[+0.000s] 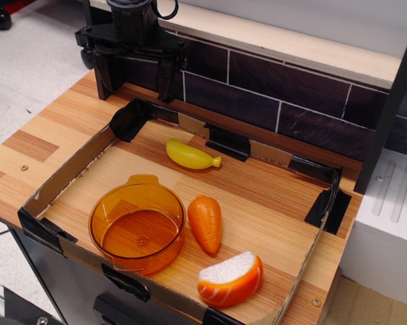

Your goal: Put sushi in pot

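The sushi (231, 279), a half-moon wedge with white rice and a striped orange salmon rind, lies at the front right of the cardboard-walled board. The pot (137, 231), translucent amber with a tab handle at its far rim, stands empty at the front left, a carrot's width from the sushi. My black gripper (134, 80) hangs at the far left, beyond the back cardboard wall, with its fingers spread wide and nothing between them. It is far from both the sushi and the pot.
An orange ridged carrot (206, 223) lies between the pot and the sushi, touching or nearly touching the pot. A yellow banana (189, 156) lies near the back. A low cardboard wall (68, 177) with black tape rings the board. A dark tiled wall (284, 101) rises behind it.
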Controlling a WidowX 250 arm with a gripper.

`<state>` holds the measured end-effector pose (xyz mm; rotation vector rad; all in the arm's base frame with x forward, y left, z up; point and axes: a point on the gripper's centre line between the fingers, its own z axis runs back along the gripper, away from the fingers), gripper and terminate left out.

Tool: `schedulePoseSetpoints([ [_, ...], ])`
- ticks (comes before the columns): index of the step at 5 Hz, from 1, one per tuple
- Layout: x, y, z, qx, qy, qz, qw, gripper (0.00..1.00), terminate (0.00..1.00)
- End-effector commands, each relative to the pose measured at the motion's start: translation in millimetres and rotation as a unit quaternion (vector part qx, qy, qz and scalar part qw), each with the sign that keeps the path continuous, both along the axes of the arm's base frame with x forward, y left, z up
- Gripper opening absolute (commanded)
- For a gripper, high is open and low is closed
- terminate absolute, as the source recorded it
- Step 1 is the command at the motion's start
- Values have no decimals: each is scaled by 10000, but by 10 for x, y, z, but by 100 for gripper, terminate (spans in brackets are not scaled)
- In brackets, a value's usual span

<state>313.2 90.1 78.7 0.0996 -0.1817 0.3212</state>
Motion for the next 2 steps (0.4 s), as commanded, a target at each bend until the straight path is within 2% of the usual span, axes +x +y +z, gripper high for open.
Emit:
schedulePoseSetpoints([
  [1,0,0,0,0,0,0,10000,100,0],
  [2,-73,-141,194,-137,-169,-648,9977,100,0],
])
